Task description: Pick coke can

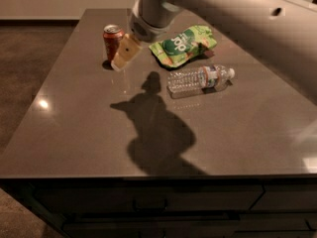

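One broad dark-grey table [69, 133] fills most of the view, with drawer fronts below its near edge. The robot's pale arm [237, 14] reaches in across the top right and throws a dark shadow [158, 138] on the table's middle. A clear plastic water bottle [198, 79] lies on its side right of centre, cap to the right. Just behind it lies a green snack bag [182, 44]. The gripper [121, 61] hangs at the arm's end, angled down to the left; it is spread wide open. Just beside it, on its left, the coke can [112, 39] stands upright near the table's far left corner.
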Motion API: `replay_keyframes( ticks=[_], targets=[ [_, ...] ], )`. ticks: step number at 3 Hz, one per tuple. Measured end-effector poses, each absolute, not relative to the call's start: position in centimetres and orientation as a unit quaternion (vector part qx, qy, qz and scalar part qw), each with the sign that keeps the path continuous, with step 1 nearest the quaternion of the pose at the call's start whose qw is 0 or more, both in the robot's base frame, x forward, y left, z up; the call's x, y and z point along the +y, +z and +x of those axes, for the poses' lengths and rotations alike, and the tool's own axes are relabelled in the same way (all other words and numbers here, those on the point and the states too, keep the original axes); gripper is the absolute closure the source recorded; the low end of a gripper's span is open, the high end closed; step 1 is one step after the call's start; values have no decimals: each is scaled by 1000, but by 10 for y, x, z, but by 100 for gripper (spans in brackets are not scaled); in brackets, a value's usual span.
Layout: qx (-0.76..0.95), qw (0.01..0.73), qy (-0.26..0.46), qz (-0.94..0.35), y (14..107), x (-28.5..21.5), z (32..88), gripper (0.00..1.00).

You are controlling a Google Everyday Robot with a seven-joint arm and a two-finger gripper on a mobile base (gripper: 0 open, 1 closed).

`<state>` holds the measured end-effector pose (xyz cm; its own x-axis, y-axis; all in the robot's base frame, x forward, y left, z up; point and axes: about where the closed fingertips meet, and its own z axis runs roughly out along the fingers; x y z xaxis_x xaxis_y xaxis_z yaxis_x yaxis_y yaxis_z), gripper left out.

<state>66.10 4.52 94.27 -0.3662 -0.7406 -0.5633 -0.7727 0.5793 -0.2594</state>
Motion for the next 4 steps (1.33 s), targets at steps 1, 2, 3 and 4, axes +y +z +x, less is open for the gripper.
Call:
replay_keyframes(
  ticks=[1,2,3,4],
  targets=[
    [828,344,26,-441,943,55,685,0],
    [833,352,42,-426,935,65,708,0],
    [838,355,65,-408,922,72,727,0],
    [841,356,81,-400,912,82,744,0]
  ],
)
